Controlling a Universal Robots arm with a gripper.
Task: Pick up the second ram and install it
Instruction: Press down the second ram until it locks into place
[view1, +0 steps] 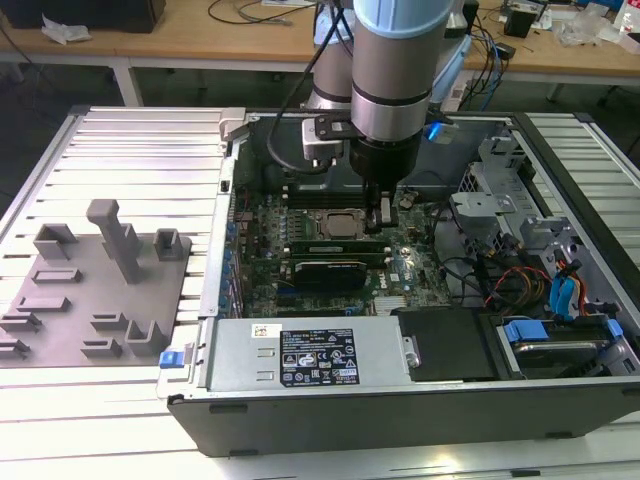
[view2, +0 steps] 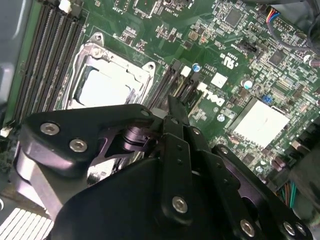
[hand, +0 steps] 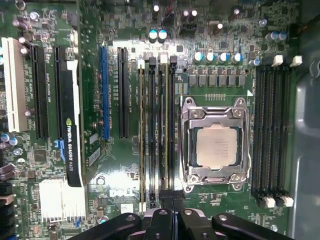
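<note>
Exterior view: the pincer (view1: 378, 212) reaches into the open case (view1: 560, 400) mid-frame, beside the socket (view1: 335, 224). First wrist view: the ram (hand: 165, 130), a thin green stick, stands in its slot left of the socket (hand: 215, 145); the pincer (hand: 168, 212) at bottom edge looks clenched over its end. Second wrist view: pincer (view2: 172, 112) at center.

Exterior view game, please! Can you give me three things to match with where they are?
1. square metal-framed processor socket
2. grey moulded plastic holder blocks
3. black gripper

A. outside the dark computer case, on the exterior view's left
B. down over the black memory slots
C. fixed flat on the green motherboard

Pairs: 1-C, 2-A, 3-B
</note>
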